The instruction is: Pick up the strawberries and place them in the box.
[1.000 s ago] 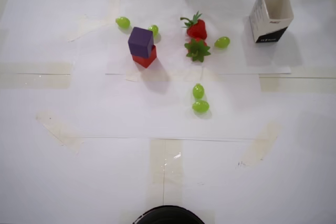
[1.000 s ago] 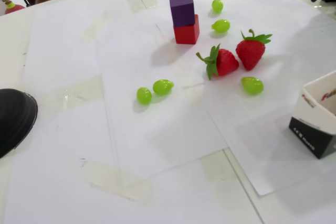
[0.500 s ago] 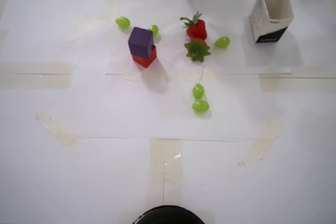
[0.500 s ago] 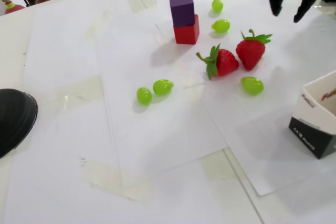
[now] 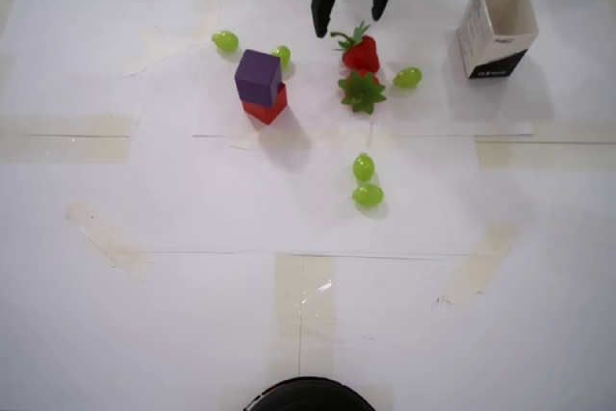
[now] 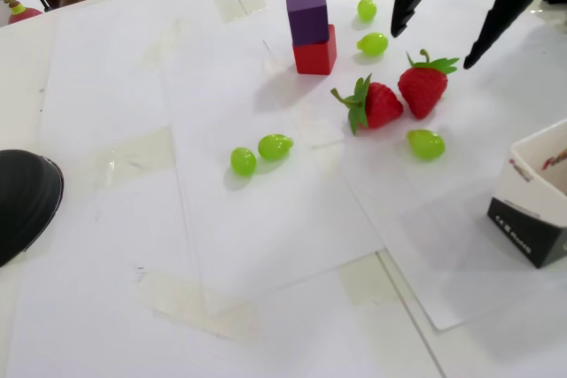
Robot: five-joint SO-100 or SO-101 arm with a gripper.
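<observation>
With its fingers spread wide, the claw (image 6: pixel 431 48) hangs over the far strawberry (image 6: pixel 423 86), apparently lining up a grab, box (image 5: pixel 498 28) waiting at right.

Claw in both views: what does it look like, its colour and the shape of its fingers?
The claw is black all over, also in the fixed view. It has two long, narrow fingers that taper to blunt tips. No markings or cables show, and the rest of the arm is cut off at the picture's edge.
</observation>
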